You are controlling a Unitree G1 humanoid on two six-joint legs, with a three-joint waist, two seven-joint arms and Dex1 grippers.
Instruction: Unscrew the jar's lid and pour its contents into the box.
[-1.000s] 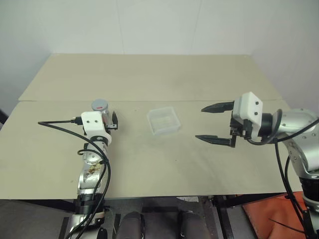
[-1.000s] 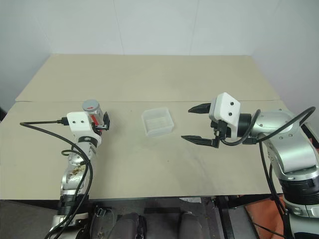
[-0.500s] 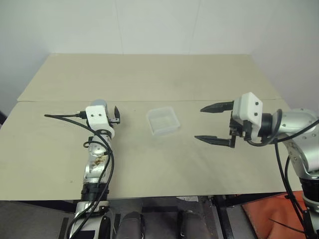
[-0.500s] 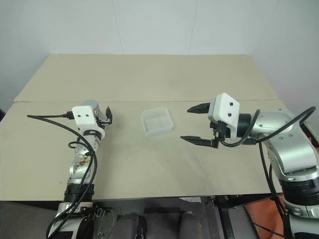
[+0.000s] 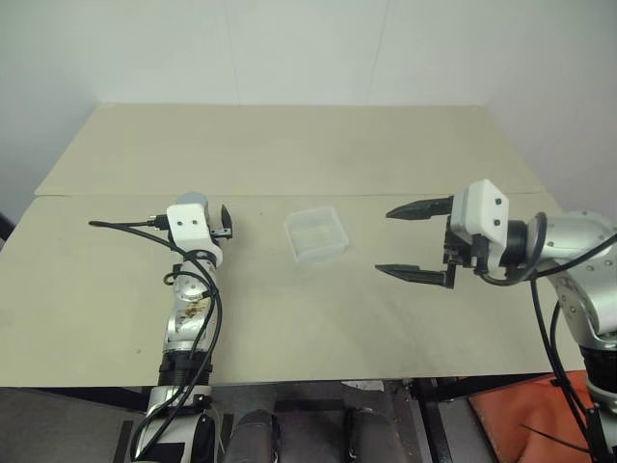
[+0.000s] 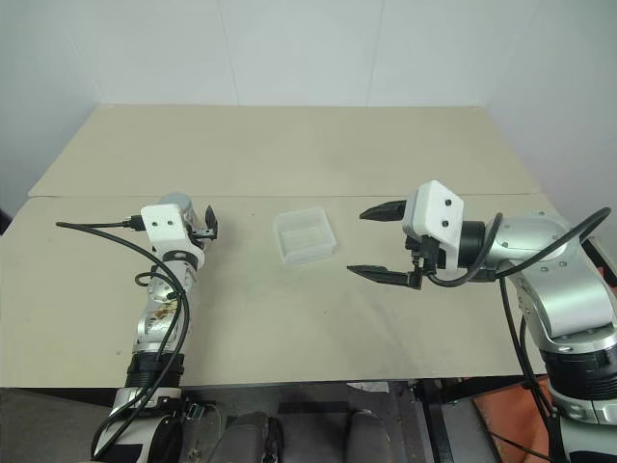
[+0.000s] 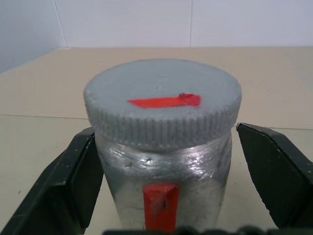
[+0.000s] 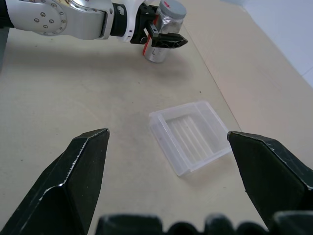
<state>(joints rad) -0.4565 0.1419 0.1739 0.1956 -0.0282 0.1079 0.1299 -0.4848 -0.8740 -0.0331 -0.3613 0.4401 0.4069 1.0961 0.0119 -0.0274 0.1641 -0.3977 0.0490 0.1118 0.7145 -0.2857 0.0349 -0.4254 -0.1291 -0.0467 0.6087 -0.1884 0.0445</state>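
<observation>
1. Jar (image 7: 161, 196) stands upright on the table (image 5: 289, 145), left-centre of the left eye frame, mostly hidden there behind the left claw's white housing. Lid (image 7: 162, 98) is on, red mark across its top. Contents can't be seen.
2. Left claw (image 7: 168, 183) is wide open, one finger (image 7: 78, 181) each side of the jar body. In the left wrist view the left one looks close to or touching the foil, the other has a gap; no squeeze yet.
3. Step in hand, as I read it: clamp the jar body so the lid can be turned. To do it well, close evenly on the body below the lid's ribbed rim, not on the rim, else the lid can't spin.
4. Centre the jar between the fingers first; a lopsided close prob. shoves or tips it.
5. Foil wrap looks slick, so grip firm; the jar may spin w/ the lid otherwise.
6. Right claw (image 5: 415, 241) hangs wide open, holding nothing, right of centre in the frame, well apart from the jar. It would need to come over the lid from above.
7. Box (image 5: 316, 234) sits open at mid-frame, between the two claws, near the jar. Keep the jar upright until it's over the box.
</observation>
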